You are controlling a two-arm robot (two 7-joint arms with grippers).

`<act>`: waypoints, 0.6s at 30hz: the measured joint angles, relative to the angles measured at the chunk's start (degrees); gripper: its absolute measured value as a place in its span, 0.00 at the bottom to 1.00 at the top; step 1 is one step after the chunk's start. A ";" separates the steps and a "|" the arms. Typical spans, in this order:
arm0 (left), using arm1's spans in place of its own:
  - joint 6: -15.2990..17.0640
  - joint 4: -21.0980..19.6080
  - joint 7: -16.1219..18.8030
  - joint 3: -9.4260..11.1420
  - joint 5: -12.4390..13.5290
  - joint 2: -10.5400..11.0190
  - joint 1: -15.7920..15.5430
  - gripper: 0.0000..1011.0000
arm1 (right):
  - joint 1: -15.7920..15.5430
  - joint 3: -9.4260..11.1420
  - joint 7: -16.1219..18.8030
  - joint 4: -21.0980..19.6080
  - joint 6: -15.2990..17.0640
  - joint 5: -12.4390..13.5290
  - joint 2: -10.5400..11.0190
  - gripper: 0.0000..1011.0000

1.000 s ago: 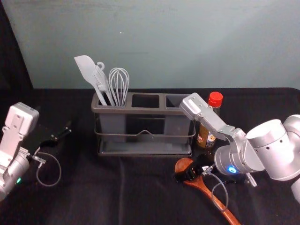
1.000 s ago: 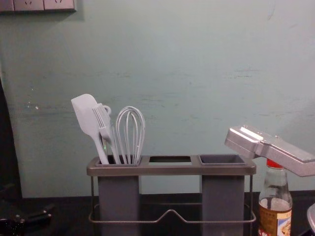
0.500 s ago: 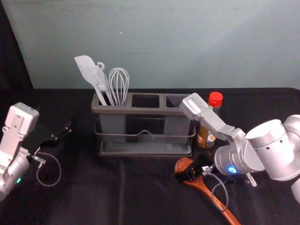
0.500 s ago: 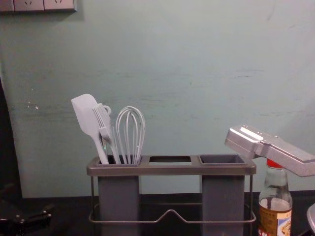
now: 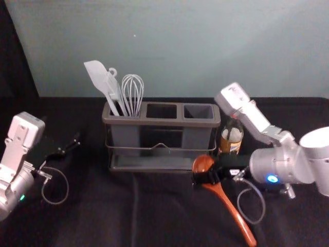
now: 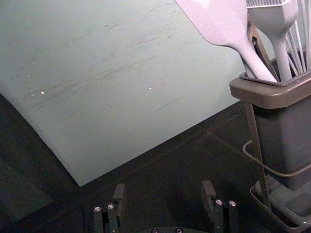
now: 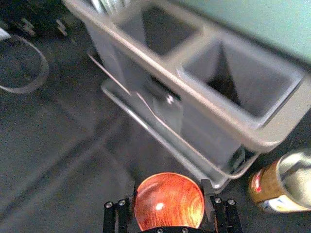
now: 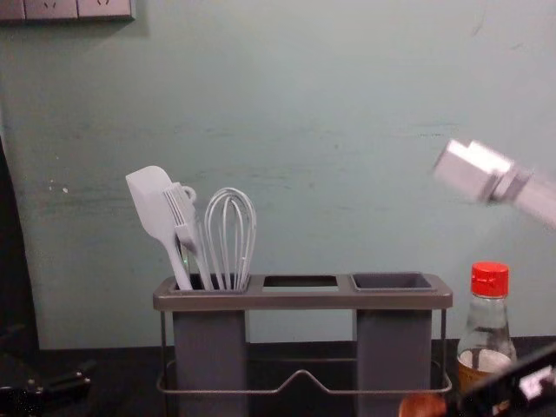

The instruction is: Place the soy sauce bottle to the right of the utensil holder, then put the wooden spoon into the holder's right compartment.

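One wooden spoon [image 5: 226, 205], bowl toward utensil holder [image 5: 164, 122], handle slanting near-right, was clasped by right gripper [image 5: 206, 176] over black cloth [image 5: 92, 216], green wall [image 5: 205, 46] behind; left gripper [image 5: 71, 144] gaped, far left.

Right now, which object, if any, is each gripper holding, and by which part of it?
The right gripper holds the wooden spoon by its bowl, a finger on each side; the left gripper is open and empty.

A scuffed, grey-green wall [image 8: 330, 104] rises at twelve o'clock behind a black cloth-covered table [image 5: 92, 221]; dark fabric [image 5: 14, 62] and, higher, pale rectangular socket plates [image 8: 52, 9] at ten.
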 joint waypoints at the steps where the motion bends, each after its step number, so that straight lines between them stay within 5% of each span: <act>1: 0.00 0.00 0.00 0.00 0.00 0.00 0.00 1.00 | -0.42 0.57 0.04 -1.06 -0.44 0.27 0.29 0.82; 11: 0.00 0.00 0.00 0.00 0.00 0.00 0.00 1.00 | -5.42 5.51 -2.70 -14.85 -6.40 1.24 3.79 0.82; 18: 0.00 0.00 0.00 0.00 0.00 0.00 0.00 1.00 | -7.94 7.59 -5.79 -20.64 -10.00 -0.18 4.60 0.82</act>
